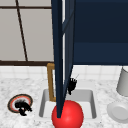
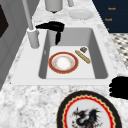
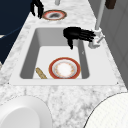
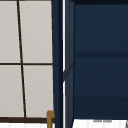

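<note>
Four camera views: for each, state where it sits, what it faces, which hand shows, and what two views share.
Front view: faces the white sink; left hand, right hand.
Left side view: along the sink; right hand by the grey faucet.
Right side view: opposite end; both hands.
Upper view: navy cabinet door.
Side views share the red-rimmed plate.

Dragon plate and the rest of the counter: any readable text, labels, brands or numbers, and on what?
No text, brand or number can be read.
Dragon plate beside the left hand: a black dragon picture inside a red and yellow ring, no lettering.
Red-rimmed plate in the sink: pattern only.
Dark blue drawers: small orange marks, too blurred to tell whether handles or print.
</note>
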`<state>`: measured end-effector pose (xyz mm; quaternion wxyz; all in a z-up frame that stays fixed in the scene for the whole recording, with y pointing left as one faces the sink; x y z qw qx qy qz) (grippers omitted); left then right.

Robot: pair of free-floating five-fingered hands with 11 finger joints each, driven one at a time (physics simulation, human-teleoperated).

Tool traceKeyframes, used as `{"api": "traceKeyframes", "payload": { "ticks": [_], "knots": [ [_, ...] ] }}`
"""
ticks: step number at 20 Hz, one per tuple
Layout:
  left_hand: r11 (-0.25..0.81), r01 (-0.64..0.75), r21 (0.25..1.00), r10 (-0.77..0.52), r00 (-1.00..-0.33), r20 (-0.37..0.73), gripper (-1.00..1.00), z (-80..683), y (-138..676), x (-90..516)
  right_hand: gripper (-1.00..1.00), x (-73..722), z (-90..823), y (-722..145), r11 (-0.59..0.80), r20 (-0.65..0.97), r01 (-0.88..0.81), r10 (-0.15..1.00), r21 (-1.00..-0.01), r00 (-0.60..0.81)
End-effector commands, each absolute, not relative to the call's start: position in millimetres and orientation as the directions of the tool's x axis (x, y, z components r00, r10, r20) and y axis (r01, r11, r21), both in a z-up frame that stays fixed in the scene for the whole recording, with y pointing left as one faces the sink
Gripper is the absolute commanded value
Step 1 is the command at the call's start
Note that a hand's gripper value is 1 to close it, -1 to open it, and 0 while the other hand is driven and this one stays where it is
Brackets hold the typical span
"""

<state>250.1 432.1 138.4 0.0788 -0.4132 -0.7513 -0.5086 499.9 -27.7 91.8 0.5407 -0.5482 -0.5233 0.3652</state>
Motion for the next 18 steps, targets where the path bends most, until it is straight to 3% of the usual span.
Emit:
{"api": "traceKeyframes", "payload": {
  "ticks": [1,18],
  "knots": [
    [0.141,0.701,0.699,0.541,-0.646,0.539,0.0,138,432,250,-1.0,473,80,-8,0.115,0.14,0.145,0.974,-0.983,0.177],
    [0.141,0.701,0.699,0.541,-0.646,0.539,0.0,138,432,250,-1.0,361,35,79,0.1,0.131,0.152,0.97,-0.983,0.205]
  ]
}}
